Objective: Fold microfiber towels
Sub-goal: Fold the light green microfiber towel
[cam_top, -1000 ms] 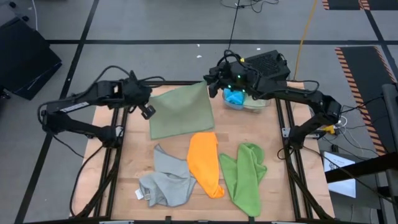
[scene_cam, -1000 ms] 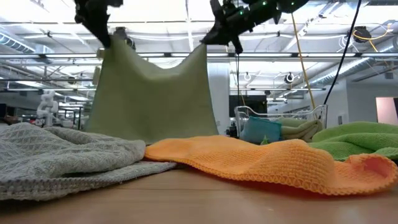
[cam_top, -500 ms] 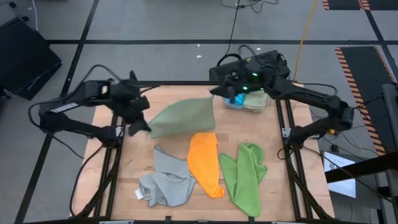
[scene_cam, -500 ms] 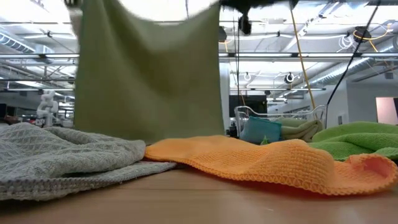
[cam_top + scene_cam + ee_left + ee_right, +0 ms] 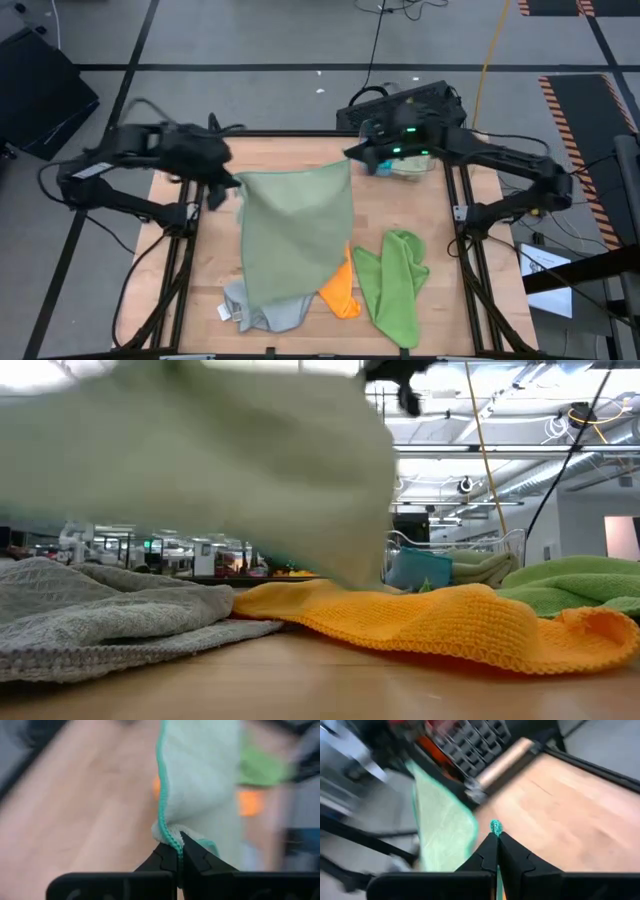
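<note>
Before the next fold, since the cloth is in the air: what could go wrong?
Each hand, left hand and right hand, pinches only a corner of the sage towel, so a corner might slip. It may also land on the grey towel and orange towel under it, spoiling the fold.

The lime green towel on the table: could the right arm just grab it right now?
Probably not yet. The right gripper is shut on a corner of the sage green towel, held up with the left gripper. The lime green towel lies uncovered, though.
</note>
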Controlling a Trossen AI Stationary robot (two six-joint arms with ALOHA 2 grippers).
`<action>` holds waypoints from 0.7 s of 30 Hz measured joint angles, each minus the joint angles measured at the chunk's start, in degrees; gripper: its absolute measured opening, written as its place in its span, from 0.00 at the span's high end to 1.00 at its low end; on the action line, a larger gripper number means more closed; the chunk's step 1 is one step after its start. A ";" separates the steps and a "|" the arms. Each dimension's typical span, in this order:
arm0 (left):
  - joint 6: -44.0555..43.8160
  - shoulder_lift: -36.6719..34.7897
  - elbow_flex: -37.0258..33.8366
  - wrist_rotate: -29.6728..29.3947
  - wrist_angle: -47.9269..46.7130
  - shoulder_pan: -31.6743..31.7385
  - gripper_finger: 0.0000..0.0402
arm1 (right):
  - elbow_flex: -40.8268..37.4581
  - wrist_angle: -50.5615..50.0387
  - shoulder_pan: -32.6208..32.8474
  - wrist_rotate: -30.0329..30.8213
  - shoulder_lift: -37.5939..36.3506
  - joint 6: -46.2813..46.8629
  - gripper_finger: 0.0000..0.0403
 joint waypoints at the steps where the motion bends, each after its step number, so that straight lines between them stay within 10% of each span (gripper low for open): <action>1: 0.92 0.20 -2.14 -2.82 0.21 0.64 1.00 | -0.22 0.59 -0.63 0.00 1.80 -1.87 1.00; 8: 7.71 1.57 -17.10 -16.77 2.71 6.85 0.99 | -0.27 11.56 -5.78 -1.28 14.05 -8.71 1.00; 21: 13.80 1.67 -27.72 -13.96 15.02 15.08 0.99 | -0.27 17.86 -10.12 -6.44 21.22 -10.87 1.00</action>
